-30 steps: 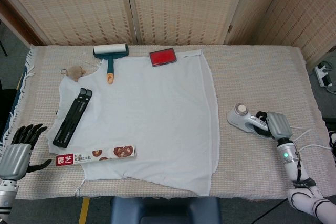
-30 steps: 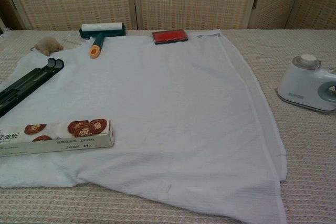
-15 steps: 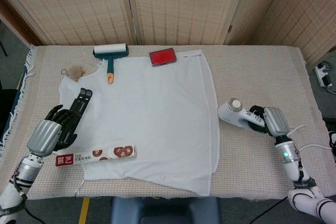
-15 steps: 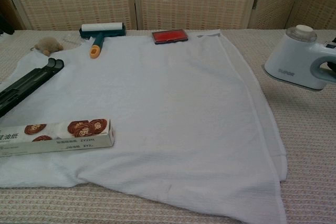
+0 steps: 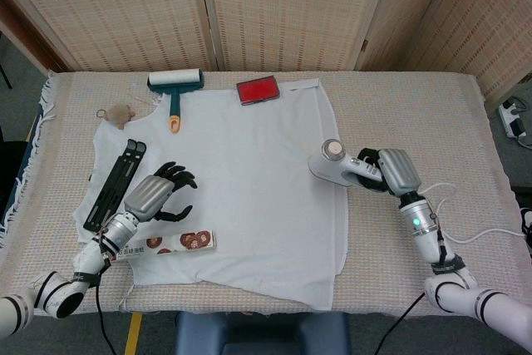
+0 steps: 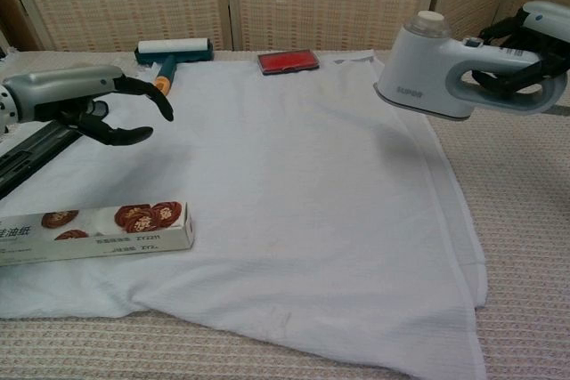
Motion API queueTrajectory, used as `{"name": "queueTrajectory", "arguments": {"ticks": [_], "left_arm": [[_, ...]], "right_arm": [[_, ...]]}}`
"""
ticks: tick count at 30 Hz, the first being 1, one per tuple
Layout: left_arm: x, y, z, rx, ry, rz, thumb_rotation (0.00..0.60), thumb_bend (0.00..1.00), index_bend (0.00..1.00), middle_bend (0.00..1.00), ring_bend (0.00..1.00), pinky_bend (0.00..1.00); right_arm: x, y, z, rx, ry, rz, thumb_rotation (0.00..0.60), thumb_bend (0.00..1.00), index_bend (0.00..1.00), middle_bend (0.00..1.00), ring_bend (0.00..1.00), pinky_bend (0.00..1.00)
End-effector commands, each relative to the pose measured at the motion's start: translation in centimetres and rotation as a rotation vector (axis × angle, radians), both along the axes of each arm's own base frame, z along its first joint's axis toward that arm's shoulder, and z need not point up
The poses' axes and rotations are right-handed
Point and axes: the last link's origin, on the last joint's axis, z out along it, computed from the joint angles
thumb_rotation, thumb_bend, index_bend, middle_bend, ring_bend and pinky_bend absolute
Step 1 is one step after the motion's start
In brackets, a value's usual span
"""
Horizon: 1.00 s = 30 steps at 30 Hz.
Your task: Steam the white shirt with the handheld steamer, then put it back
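Note:
The white shirt [image 5: 249, 172] [image 6: 294, 193] lies spread flat over the table's middle. My right hand [image 5: 391, 170] [image 6: 525, 42] grips the handle of the white handheld steamer [image 5: 337, 164] [image 6: 432, 68], which hangs in the air over the shirt's right edge, its cap pointing up. My left hand [image 5: 158, 194] [image 6: 76, 100] hovers above the shirt's left part with its fingers spread and curved, holding nothing, just above the long box.
On the shirt's left side lie a long printed box [image 5: 151, 247] [image 6: 89, 230] and a black folded stand [image 5: 115, 186] [image 6: 40, 150]. At the back sit a lint roller [image 5: 174, 87] [image 6: 169, 55], a red case [image 5: 258, 90] [image 6: 288, 61] and a small brown toy [image 5: 120, 113].
My right hand has lifted the steamer off the table and carried it left, over the shirt's right edge. My left hand has come in from the table's left edge over the shirt.

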Motion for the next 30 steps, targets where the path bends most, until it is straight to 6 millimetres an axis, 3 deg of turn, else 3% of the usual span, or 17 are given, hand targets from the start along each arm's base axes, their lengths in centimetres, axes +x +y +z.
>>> {"name": "queueTrajectory", "arguments": {"ticks": [1, 8, 16, 24, 30], "left_arm": [[1.5, 1.1, -2.5, -0.057, 0.046, 0.012, 0.320, 0.42, 0.21, 0.14, 0.02, 0.00], [2.7, 2.1, -5.1, -0.112, 0.116, 0.050, 0.321, 0.42, 0.13, 0.08, 0.00, 0.00], [3.6, 2.4, -6.7, -0.130, 0.189, 0.051, 0.318, 0.42, 0.13, 0.08, 0.00, 0.00], [4.0, 1.9, -7.9, -0.138, 0.233, 0.048, 0.321, 0.42, 0.13, 0.08, 0.00, 0.00], [4.1, 1.6, -8.2, -0.137, 0.254, 0.050, 0.320, 0.42, 0.14, 0.08, 0.00, 0.00]], "right_arm": [[2.2, -1.1, -1.5, 0.023, -0.011, 0.012, 0.600, 0.89, 0.91, 0.87, 0.83, 0.96], [5.0, -2.5, -5.0, 0.078, 0.023, 0.033, 0.600, 0.91, 0.91, 0.87, 0.83, 0.96], [5.8, -3.3, -8.6, 0.111, 0.052, 0.033, 0.600, 0.91, 0.91, 0.87, 0.83, 0.96], [4.7, -3.9, -10.7, 0.099, 0.129, 0.043, 0.600, 0.91, 0.91, 0.87, 0.83, 0.96], [2.3, -4.5, -9.7, 0.060, 0.178, 0.007, 0.600, 0.92, 0.91, 0.87, 0.83, 0.96]]}}
